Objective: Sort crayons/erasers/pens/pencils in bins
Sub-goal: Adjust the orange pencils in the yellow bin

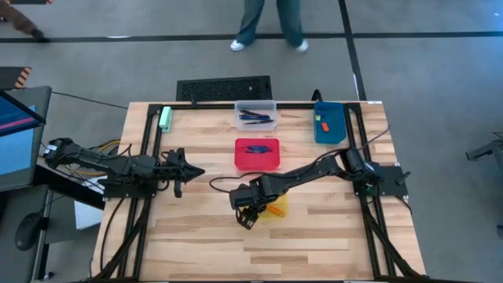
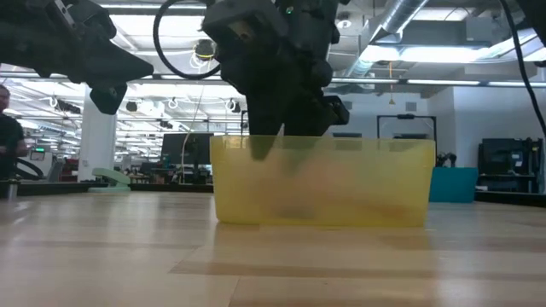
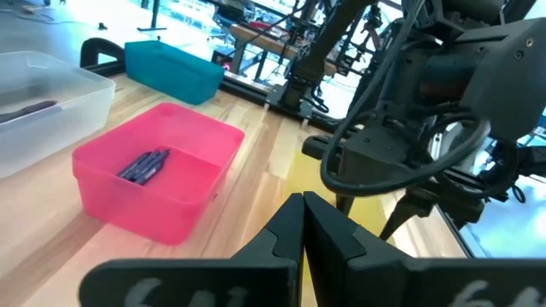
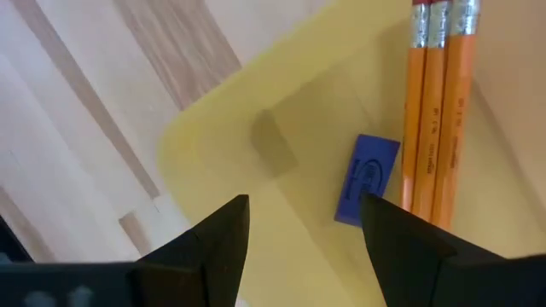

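1. The right end effector hangs over a corner of the yellow bin, fingers spread and holding nothing.
2. Inside the yellow bin lie 3 orange pencils side by side, with a small blue block just beside them.
3. The left end effector waits at the surface's left side, fingers pressed together.
4. The red bin holds blue crayons; the clear bin holds dark pens; the blue bin holds 2 erasers.
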